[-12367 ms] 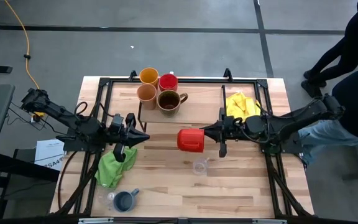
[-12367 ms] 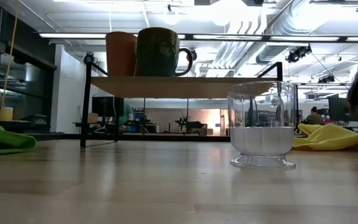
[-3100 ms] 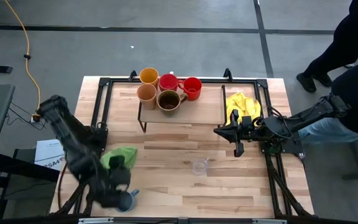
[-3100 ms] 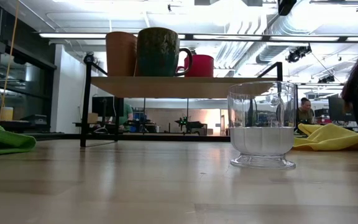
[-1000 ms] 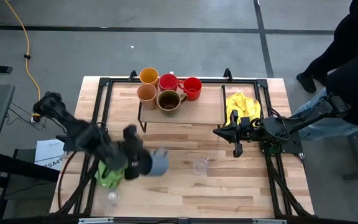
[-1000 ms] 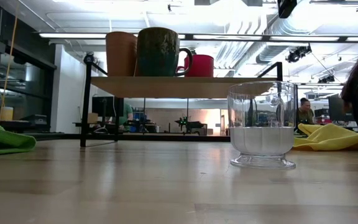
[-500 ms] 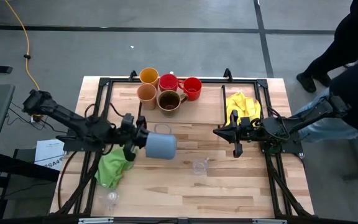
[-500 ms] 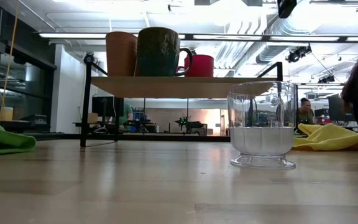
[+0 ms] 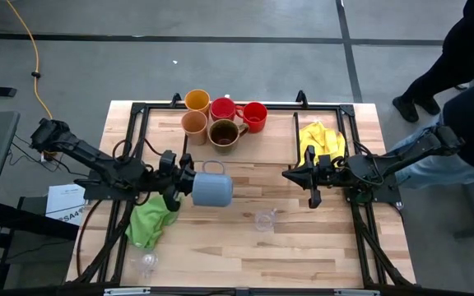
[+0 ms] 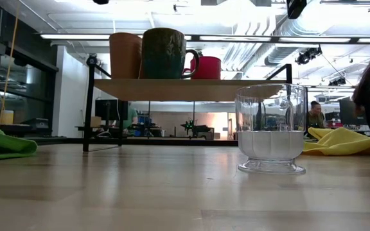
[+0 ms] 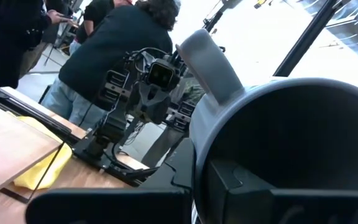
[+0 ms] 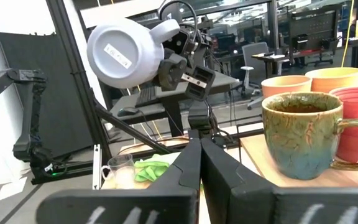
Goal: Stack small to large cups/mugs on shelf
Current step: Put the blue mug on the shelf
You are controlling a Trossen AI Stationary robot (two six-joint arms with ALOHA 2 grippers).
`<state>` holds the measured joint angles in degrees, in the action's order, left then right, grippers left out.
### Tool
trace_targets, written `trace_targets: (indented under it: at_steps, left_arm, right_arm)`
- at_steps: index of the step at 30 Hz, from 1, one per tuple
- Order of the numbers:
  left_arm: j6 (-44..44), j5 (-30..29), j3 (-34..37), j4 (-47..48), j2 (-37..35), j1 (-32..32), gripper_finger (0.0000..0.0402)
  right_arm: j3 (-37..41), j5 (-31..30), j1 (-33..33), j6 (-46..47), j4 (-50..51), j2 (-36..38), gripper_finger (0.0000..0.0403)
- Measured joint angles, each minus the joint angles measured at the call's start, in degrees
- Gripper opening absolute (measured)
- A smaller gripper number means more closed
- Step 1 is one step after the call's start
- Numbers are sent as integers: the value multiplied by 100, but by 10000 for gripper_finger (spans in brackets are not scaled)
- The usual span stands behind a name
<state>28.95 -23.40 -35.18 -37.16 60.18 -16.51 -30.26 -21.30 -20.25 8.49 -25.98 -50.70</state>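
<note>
Five cups stood on the shelf [image 9: 270, 141] at the tabletop's far edge: a yellow-orange cup [image 9: 197, 100], a tan cup [image 9: 193, 123], two red mugs [image 9: 223, 108], and a brown mug [image 9: 222, 132]. The left gripper [image 9: 186, 185] held the blue-grey mug [image 9: 212, 189] on its side in the air above the tabletop's middle, fingers clamped on it. The right gripper [image 9: 290, 174] hung near the right edge, fingers closed on nothing. Two clear glasses [image 9: 262, 219] stood toward the near edge.
</note>
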Motion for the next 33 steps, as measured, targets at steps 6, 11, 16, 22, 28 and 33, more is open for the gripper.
trace_targets:
  at_steps: [6,11,16,22,28,33]
  left_arm:
    - [0,-2,0,2,0,0,1]
    - [0,-4,0,4,0,0,1]
    - [57,-4,0,4,0,0,1]
    - [149,-194,-393,834,4,0,1]
    - [203,-468,-1707,3460,212,5,1]
    - [306,-638,-3309,5325,850,287,0]
  right_arm:
    - [0,0,0,0,0,0,0]
    - [0,0,0,0,0,0,0]
    - [0,0,0,0,0,0,0]
    - [0,0,0,0,0,0,0]
    - [0,0,0,0,2,0,0]
    - [0,0,0,0,-5,-2,0]
